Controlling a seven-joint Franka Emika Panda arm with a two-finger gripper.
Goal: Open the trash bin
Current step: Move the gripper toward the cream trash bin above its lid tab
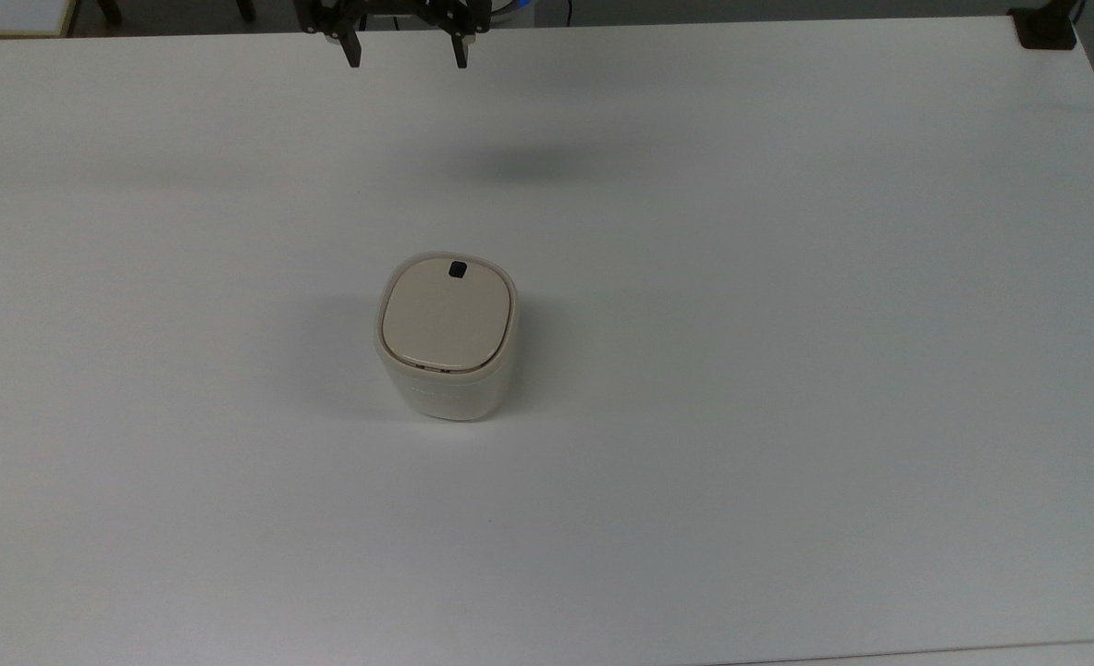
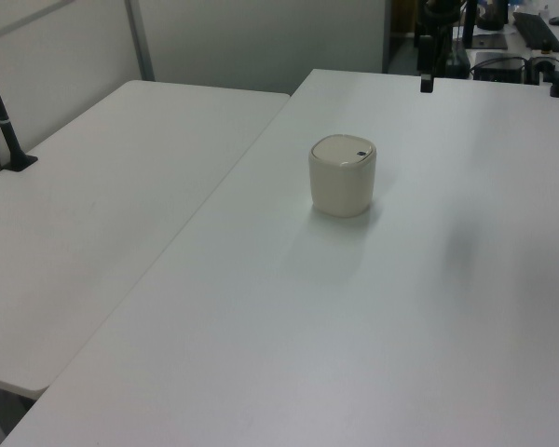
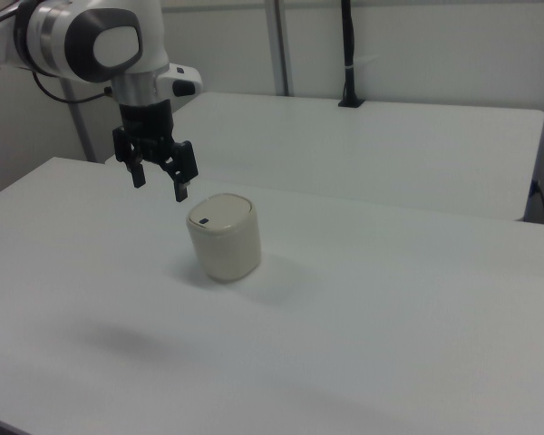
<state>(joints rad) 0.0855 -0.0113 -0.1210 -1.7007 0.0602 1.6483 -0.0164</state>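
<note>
The trash bin stands upright near the middle of the white table, a cream-white rounded-square body under a flat beige lid that lies shut. A small dark button sits at the lid's far edge in the top view. My gripper hangs open and empty at the top view's upper edge, well apart from the bin. In the right view the gripper hovers in the air up and to the left of the bin, fingers pointing down. The left view has the bin in the centre and the gripper behind it.
A second white table adjoins along the left view's left side. A black clamped post stands at its edge, also seen as a post in the right view. A black clamp sits on the table's corner at the top view's upper right.
</note>
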